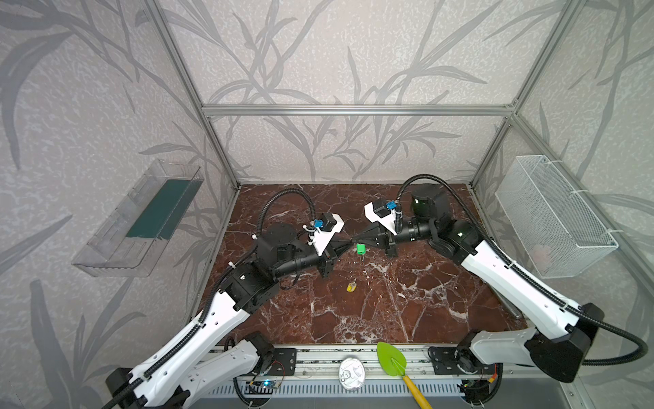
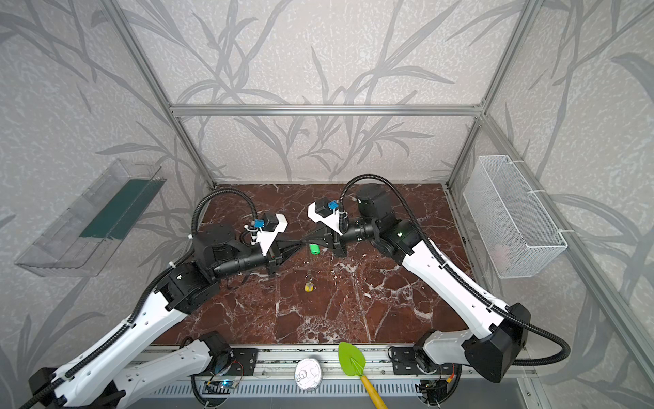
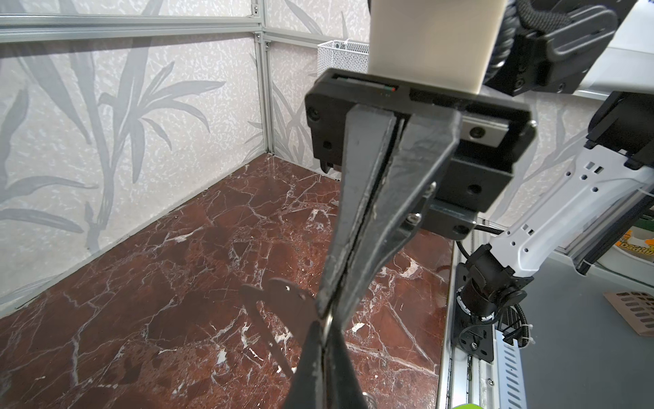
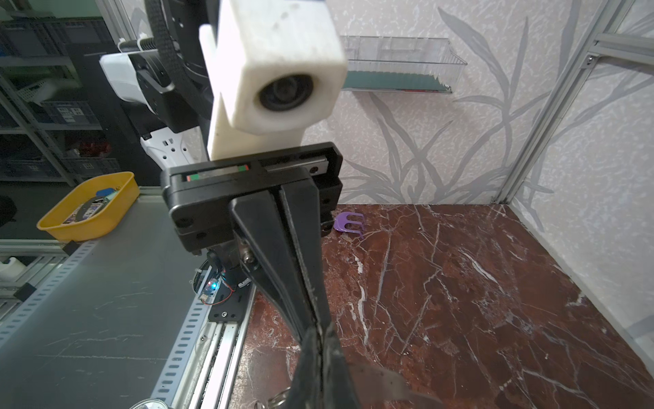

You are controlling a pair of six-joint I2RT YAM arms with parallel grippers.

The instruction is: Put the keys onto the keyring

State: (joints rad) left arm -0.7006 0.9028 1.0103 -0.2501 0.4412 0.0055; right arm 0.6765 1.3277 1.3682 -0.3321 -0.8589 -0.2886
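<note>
step: you are, I judge, threading the green key (image 1: pixel 360 249) onto the keyring (image 3: pixel 279 304), with both arms nose to nose in the middle of both top views.
left gripper (image 1: pixel 348 243): jaws closed to a hairline, pointing right.
right gripper (image 1: pixel 358 240): jaws closed as well, pointing left, tip against the other's tip.
held: a thin wire loop (image 3: pixel 329 321) shows exactly where the tips meet. You cannot tell which gripper pinches the loop and which the keyring.
keyring: a dark plate, edge-on, just left of the meeting tips at lower centre of the left wrist view. In the right wrist view it sits at the lower right, beside the fingers.
green key: hangs just below the right gripper's tip and appears clear of the table (image 1: pixel 407 301).
yellow key (image 1: pixel 351 287): hangs in the air above the table, below the green key in both top views, well apart from both grippers.
doing it well: hold one grip steady and move only the other. Feed the loop through a hole in small moves. Release only once it has caught, or the key will likely drop.
</note>
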